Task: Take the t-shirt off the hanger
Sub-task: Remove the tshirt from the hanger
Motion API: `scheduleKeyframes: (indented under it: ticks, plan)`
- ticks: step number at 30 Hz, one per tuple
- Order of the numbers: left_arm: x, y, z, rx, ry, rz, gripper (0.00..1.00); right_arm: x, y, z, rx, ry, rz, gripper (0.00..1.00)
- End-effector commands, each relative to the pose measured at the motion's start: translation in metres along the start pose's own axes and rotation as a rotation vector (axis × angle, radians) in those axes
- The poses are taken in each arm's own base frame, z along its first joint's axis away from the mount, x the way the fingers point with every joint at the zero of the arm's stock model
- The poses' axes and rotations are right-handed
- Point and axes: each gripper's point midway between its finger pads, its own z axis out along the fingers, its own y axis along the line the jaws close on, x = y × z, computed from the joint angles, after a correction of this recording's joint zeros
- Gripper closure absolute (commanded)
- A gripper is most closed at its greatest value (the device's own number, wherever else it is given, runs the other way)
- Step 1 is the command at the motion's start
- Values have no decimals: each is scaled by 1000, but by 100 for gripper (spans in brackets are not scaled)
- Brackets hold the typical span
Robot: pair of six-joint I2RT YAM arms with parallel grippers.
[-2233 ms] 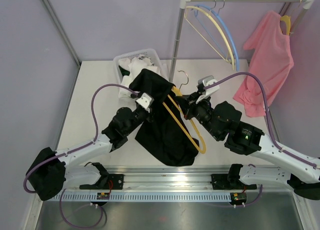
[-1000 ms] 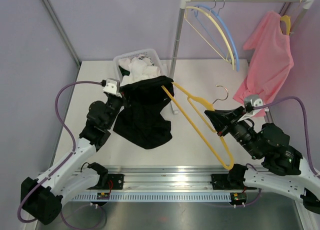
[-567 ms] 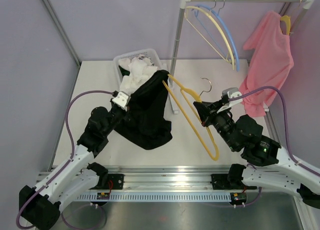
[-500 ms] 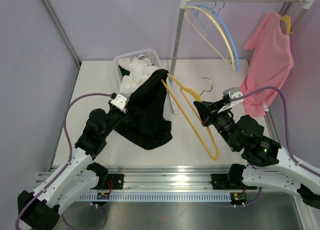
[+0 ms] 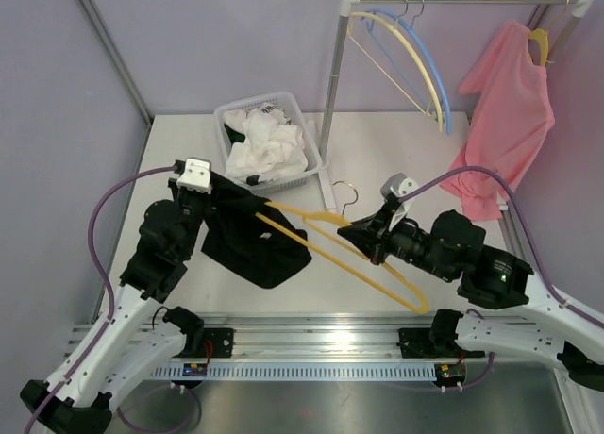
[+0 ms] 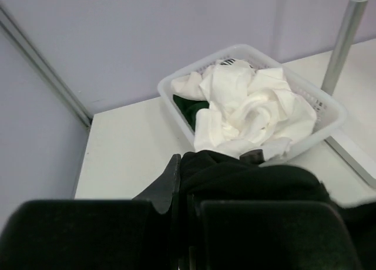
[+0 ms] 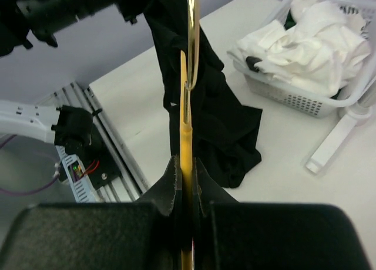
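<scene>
Both grippers are pressed shut: the left gripper [image 5: 209, 181] pinches the black cotton t-shirt [image 5: 250, 245], whose hem pools on the white tabletop [image 5: 396, 160], and the right gripper [image 5: 357, 238] clamps the yellow plastic hanger [image 7: 186, 144] near its hook. One hanger tip sits inside the fabric, so pulling apart along the hanger's line should avoid snagging. Behind stand a white plastic laundry basket [image 5: 255, 101], a metal rail [image 5: 332, 66] and lilac walls.

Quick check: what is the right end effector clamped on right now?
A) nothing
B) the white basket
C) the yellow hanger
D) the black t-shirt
C: the right end effector is shut on the yellow hanger, while the left end effector grips the black t-shirt.
</scene>
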Motion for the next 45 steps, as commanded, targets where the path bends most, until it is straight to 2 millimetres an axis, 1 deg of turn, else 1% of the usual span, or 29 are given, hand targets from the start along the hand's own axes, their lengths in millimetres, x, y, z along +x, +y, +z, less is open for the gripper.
scheduleKeyframes:
  ticks: [1,3,4,5,6,7,8,10,11,13,14,16,17,18,20,21,22,23,24,26,28,29,34,37,38,39,40,41,45]
  plan:
    - [-27,36,0,-169,-19,9,100,1,21,10,-105,64,-33,100]
    - [-26,41,0,-200,-13,16,100,9,20,21,-97,108,-53,100]
    - [-26,50,-4,-247,-11,15,100,14,20,23,-98,130,-60,100]
    - [-32,56,-5,-280,-37,8,100,22,19,29,-93,164,-72,100]
    - [-35,62,-8,-306,-44,31,100,23,19,31,-90,173,-76,100]
    - [-40,74,-14,-358,-68,23,100,27,17,33,-82,189,-86,100]
    - [-43,78,-16,-379,-75,27,100,30,15,36,-71,200,-91,100]
    - [-50,88,-24,-406,-92,43,100,28,12,37,-57,194,-97,100]
    - [-50,88,-25,-408,-91,46,100,25,13,34,-61,181,-101,100]
    - [-42,83,-24,-368,-69,69,100,18,16,30,-80,140,-99,100]
    - [-40,80,-26,-347,-66,73,100,8,14,22,-74,98,-87,100]
    - [-24,64,-24,-258,-23,94,100,-2,8,15,-42,38,-65,100]
    - [-16,57,-24,-218,1,104,100,-16,-3,5,26,-24,-34,100]
    - [2,49,-24,-169,70,138,100,-20,-11,1,66,-54,-18,100]
    - [20,40,-24,-120,140,160,99,-33,-28,-13,157,-123,18,100]
    - [37,36,-23,-99,198,191,97,-32,-32,-15,176,-132,23,100]
    - [44,35,-24,-95,223,207,94,-35,-36,-18,200,-146,30,100]
    - [59,33,-24,-86,267,235,93,-35,-37,-19,208,-146,31,100]
    - [66,34,-25,-88,291,250,91,-35,-38,-18,212,-146,34,100]
    - [82,33,-29,-77,354,283,85,-34,-39,-15,225,-137,38,100]
    - [95,32,-30,-57,409,301,81,-30,-41,-8,240,-116,25,100]
    - [104,32,-33,-44,445,316,76,-32,-42,-6,250,-116,23,100]
    - [142,37,-36,31,575,348,65,-29,-41,7,261,-84,8,100]
    - [167,40,-39,116,672,307,45,-29,-40,10,254,-82,6,100]
    - [174,40,-43,148,705,301,35,-28,-40,10,252,-82,6,100]
    - [180,34,-44,216,714,249,11,-29,-40,9,252,-84,8,100]
    - [180,32,-45,252,722,233,3,-29,-40,8,251,-87,10,100]
    - [190,26,-50,311,768,218,1,-29,-39,8,250,-87,13,100]
    - [201,1,-60,490,803,131,1,-29,-40,6,249,-91,16,100]
